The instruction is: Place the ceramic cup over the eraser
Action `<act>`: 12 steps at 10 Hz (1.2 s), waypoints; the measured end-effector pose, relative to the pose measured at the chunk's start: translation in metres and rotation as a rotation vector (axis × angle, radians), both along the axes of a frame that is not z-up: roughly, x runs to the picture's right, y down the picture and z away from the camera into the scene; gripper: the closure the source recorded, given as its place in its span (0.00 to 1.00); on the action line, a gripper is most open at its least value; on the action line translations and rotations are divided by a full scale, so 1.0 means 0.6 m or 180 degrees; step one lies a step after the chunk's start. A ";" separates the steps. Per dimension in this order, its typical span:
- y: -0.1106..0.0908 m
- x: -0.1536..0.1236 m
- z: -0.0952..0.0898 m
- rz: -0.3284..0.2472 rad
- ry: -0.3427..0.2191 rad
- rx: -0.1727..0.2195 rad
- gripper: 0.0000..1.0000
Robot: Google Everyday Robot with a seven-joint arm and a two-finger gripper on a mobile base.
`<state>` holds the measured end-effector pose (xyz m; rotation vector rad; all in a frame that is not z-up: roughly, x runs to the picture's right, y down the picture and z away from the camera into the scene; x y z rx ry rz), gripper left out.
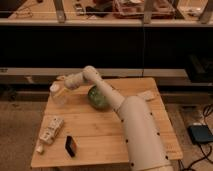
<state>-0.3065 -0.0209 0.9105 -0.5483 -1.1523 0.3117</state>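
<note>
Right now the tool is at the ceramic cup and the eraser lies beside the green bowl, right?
No: the camera view shows the eraser near the front edge of the table, apart from the green bowl. The tool is at the ceramic cup.

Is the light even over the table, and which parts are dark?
Camera view: warm light on the wooden table; the background behind is nearly black. The gripper, by the ceramic cup at the table's far left, is lit; the eraser stands out dark.
</note>
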 end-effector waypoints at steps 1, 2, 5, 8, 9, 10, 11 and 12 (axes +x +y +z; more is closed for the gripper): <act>0.002 -0.005 0.004 -0.0028 -0.0036 -0.0007 0.20; 0.004 -0.010 0.009 -0.0057 -0.0074 -0.0016 0.20; 0.010 -0.021 0.022 -0.0165 -0.0116 -0.0013 0.26; 0.031 -0.040 0.026 -0.0339 -0.0169 -0.0038 0.56; 0.040 -0.040 0.017 -0.0427 -0.0223 -0.0078 0.67; 0.045 -0.036 0.004 -0.0502 -0.0286 -0.0116 0.76; 0.027 -0.026 -0.028 -0.0487 -0.0410 -0.0149 0.87; -0.006 -0.006 -0.079 -0.0472 -0.0556 -0.0143 0.96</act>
